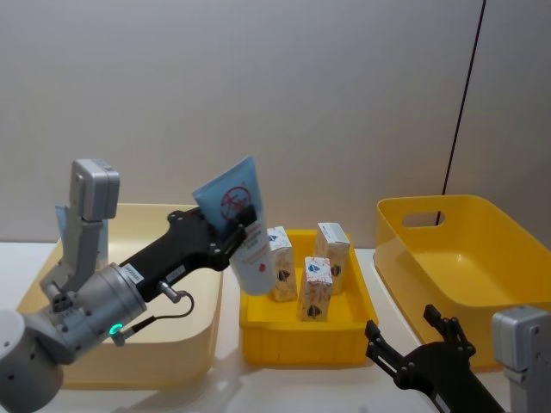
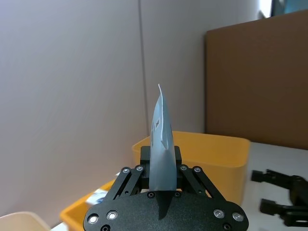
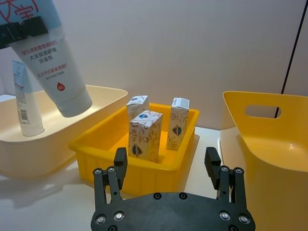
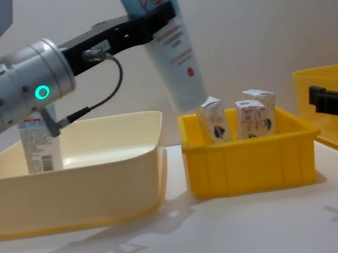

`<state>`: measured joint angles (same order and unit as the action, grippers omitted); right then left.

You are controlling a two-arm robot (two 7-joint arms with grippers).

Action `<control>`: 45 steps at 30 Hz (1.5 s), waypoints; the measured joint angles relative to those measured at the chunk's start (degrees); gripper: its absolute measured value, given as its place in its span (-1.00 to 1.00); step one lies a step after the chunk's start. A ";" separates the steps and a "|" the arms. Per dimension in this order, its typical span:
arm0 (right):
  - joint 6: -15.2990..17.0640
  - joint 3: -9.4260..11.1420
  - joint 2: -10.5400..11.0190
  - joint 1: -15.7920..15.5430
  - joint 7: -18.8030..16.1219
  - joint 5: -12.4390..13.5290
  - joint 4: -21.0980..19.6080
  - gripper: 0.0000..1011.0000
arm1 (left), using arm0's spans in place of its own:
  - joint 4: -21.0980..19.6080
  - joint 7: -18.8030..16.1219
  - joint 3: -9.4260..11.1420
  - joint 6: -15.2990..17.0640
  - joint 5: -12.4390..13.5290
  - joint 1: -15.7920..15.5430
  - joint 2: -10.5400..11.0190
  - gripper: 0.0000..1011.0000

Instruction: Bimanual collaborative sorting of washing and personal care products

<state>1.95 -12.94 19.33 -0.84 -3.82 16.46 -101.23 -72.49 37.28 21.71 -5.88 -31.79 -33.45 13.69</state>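
Bright, even light casts soft shadows across the table (image 4: 249, 235).

Squeeze tube (image 4: 177, 55) top cut by chest view's edge; second tube (image 4: 37, 149) in cream bin (image 4: 70, 186) partly behind left arm (image 4: 17, 92).

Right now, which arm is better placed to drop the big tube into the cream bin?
Left: the left pincer grips the tube aloft beside the cream bin; the right pincer is open, farther right.

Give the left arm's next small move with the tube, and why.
Probably swing it left over the cream bin: the left gripper holds the squeeze tube cap-down above the edge of the yellow tray, and another tube stands in that bin.
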 joint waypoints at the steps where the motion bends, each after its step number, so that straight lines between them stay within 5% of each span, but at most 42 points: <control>1: 0.00 0.00 0.00 0.00 0.00 0.00 0.00 0.98 | 0.17 0.52 0.16 0.00 -0.29 -0.17 -0.13 -0.53; 12: 0.00 0.00 0.00 0.00 0.00 0.00 0.00 0.98 | 2.54 7.69 2.45 0.93 -4.64 -2.23 -2.43 -0.53; 22: 0.56 0.22 0.16 -0.11 -0.82 0.60 -0.58 0.98 | 3.71 10.71 3.74 1.54 -6.58 -3.15 -3.70 -0.53; 45: 10.71 3.17 3.58 0.82 -8.51 10.54 -9.60 0.98 | 4.46 12.85 4.60 1.92 -7.95 -3.75 -4.60 -0.53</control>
<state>12.66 -9.76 22.91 -0.02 -12.33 27.00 -110.83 -68.03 50.13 26.31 -3.96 -39.75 -37.20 9.09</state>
